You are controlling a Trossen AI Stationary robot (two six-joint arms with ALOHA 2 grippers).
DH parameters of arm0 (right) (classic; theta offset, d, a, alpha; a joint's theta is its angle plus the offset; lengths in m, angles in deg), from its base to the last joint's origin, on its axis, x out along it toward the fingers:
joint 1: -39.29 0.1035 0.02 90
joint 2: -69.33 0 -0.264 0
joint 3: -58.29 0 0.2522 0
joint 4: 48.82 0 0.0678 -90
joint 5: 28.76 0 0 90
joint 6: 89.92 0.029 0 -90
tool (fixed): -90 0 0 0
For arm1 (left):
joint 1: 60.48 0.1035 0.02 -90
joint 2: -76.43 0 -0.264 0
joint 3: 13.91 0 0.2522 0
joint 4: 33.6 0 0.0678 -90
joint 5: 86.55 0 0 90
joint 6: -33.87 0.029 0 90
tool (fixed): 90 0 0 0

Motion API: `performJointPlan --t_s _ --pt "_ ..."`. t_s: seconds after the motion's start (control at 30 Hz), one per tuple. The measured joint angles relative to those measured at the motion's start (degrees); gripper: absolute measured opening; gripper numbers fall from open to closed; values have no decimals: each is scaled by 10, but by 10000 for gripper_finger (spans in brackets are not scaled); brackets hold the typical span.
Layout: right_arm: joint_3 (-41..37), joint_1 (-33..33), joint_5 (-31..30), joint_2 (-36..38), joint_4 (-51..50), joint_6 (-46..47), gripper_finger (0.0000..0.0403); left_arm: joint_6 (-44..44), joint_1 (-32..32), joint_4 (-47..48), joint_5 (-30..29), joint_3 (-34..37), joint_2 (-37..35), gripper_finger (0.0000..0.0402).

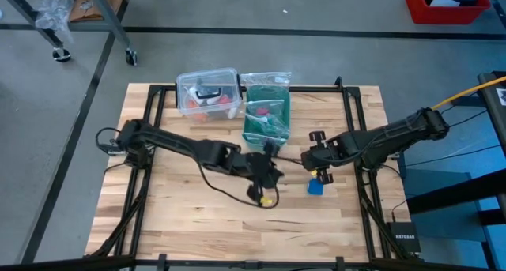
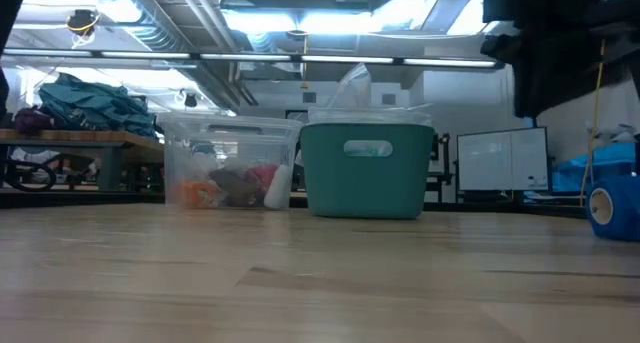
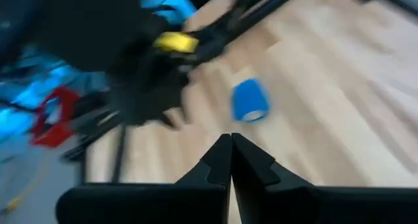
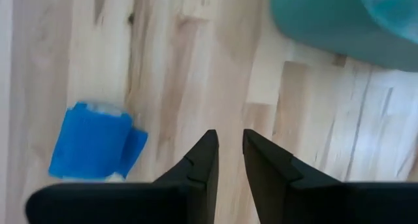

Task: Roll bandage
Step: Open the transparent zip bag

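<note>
We read the bandage [image 1: 316, 186] as already rolled, since it lies free on the wooden table [image 1: 182, 216] near the right gripper [image 1: 319, 156], fingers slightly parted, while the left gripper [image 1: 273, 173], pressed together, holds nothing.

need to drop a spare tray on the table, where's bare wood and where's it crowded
Free: the whole near strip of the table, below both arms. Crowded: the middle, where the left gripper, right gripper and rolled bandage sit just before the teal basket.
</note>
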Motion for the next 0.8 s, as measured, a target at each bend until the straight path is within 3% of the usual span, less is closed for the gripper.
performJointPlan --t_s 0.1,0.4,0.57,0.8 --pt "0 -1 0 0 17 0 76 31 22 5 -45 0 -3 1" --pt "0 -1 0 0 46 -4 76 110 86 -51 -52 1 -3 1" --pt "-2 -16 -5 2 36 0 76 61 58 -43 18 1 -11 1" --pt "-1 -83 -55 1 50 26 76 -7 -18 -22 23 1 -38 1"
